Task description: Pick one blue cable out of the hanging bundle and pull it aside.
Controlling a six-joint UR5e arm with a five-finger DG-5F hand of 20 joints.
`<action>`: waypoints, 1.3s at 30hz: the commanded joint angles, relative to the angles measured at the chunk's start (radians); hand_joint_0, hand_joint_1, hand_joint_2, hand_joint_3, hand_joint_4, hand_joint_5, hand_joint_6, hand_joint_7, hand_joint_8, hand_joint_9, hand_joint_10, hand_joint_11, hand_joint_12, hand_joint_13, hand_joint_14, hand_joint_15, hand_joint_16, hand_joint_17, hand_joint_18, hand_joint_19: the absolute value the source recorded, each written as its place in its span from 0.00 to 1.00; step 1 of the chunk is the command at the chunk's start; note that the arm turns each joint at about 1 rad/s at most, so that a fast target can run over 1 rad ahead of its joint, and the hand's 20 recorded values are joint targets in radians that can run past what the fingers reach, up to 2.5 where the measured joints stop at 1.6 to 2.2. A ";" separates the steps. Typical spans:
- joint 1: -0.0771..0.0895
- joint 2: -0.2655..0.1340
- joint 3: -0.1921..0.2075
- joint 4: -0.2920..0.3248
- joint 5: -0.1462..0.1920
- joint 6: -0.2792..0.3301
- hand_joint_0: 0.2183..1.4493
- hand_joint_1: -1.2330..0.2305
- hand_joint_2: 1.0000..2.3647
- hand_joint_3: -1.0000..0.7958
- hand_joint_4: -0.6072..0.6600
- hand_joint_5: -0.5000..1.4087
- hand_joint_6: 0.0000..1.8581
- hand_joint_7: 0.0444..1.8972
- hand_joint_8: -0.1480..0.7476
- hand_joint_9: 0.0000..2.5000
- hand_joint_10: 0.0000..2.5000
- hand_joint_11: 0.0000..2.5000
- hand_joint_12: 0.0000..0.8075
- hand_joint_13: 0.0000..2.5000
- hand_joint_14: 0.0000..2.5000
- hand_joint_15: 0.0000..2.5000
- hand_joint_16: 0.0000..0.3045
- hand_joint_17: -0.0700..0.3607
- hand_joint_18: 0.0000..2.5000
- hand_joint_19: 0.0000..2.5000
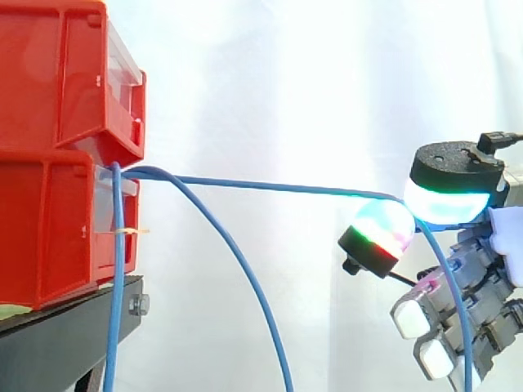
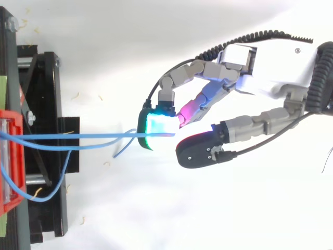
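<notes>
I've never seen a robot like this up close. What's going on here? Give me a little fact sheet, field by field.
Setting: red bins stacked on a black stand, with a white curtain behind
Robot: the hand reaches in from the right in the side view
Grip: two glowing pads pinch the pulled blue cable
Pulled cable: runs nearly level from the bins to the hand, then drops past the fingers
Others: hanging blue cables droop near the bins
Task state: one cable drawn apart from the rest
</notes>
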 commanded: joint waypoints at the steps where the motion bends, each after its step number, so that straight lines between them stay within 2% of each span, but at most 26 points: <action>1: 0.001 0.000 0.000 0.000 0.000 0.000 0.22 0.28 0.46 0.59 0.29 0.25 0.46 0.68 0.47 0.37 0.00 0.07 0.52 0.34 0.01 0.19 0.22 0.52 0.32 0.14; 39: -0.001 0.000 0.000 0.000 0.000 0.000 0.22 0.27 0.45 0.59 0.29 0.26 0.45 0.67 0.47 0.37 0.00 0.08 0.52 0.33 0.01 0.18 0.22 0.52 0.32 0.13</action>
